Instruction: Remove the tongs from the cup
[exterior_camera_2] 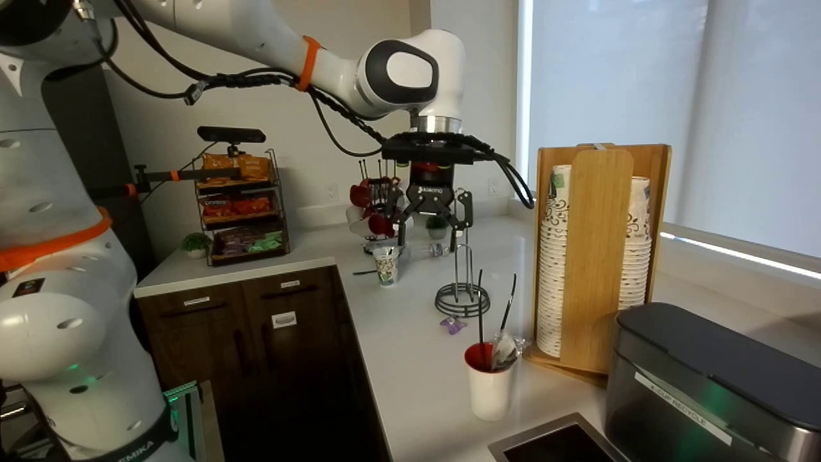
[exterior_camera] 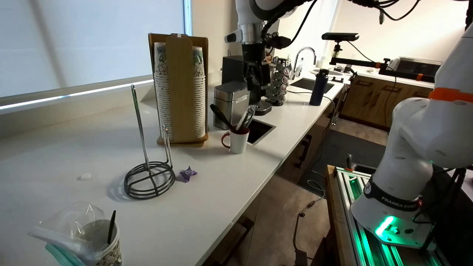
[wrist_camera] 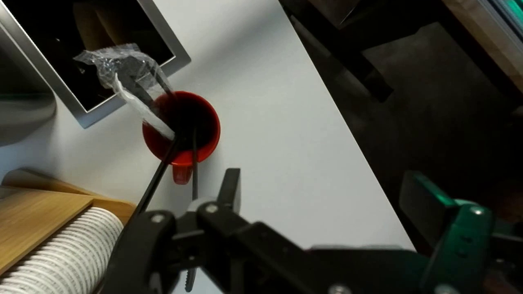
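The cup is a small white mug with a red inside and red handle; it stands upright on the counter in both exterior views. In the wrist view I see its red rim from above. The slim black tongs lean out of it; their two thin arms spread apart upward. In the wrist view the tongs reach over the handle side, and my gripper covers part of them. My gripper is open and empty, pointing down above the counter. In the wrist view its jaws are beside the cup, touching nothing.
A plastic-wrapped utensil also stands in the cup. A wooden paper-cup dispenser, a metal bin and a framed dark opening are close by. A wire stand and purple wrapper lie farther along. The counter edge is nearby.
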Robot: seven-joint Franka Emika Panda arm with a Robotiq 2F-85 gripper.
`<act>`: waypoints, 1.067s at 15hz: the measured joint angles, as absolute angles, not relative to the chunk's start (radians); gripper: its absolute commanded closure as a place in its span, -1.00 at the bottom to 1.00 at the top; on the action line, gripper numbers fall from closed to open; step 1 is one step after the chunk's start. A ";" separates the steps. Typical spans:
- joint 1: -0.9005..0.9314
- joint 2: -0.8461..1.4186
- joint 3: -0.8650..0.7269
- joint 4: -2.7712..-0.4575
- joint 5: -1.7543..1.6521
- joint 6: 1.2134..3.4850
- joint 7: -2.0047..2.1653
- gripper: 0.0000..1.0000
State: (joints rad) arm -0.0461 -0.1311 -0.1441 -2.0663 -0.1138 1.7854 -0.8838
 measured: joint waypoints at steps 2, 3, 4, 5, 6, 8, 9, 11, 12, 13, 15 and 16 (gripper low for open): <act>-0.047 -0.131 -0.144 -2.072 -0.114 1.849 -0.901 -1.00; -0.048 -0.129 -0.147 -2.080 -0.114 1.904 -0.921 -1.00; -0.051 -0.125 -0.151 -2.091 -0.112 1.966 -0.946 -1.00; -0.055 -0.119 -0.160 -2.108 -0.103 2.029 -0.979 -1.00; -0.059 -0.113 -0.171 -2.122 -0.069 2.074 -1.029 -1.00; -0.072 -0.096 -0.200 -2.139 0.047 2.119 -1.164 -1.00; -0.080 -0.087 -0.216 -2.140 0.111 2.121 -1.237 -1.00; -0.099 -0.069 -0.239 -2.140 0.244 2.118 -1.379 -1.00; -0.107 -0.060 -0.247 -2.140 0.305 2.114 -1.433 -1.00; -0.118 -0.050 -0.251 -2.140 0.343 2.113 -1.454 -1.00; -0.131 -0.033 -0.249 -2.139 0.359 2.113 -1.455 -1.00; -0.133 -0.032 -0.247 -2.138 0.359 2.113 -1.455 -1.00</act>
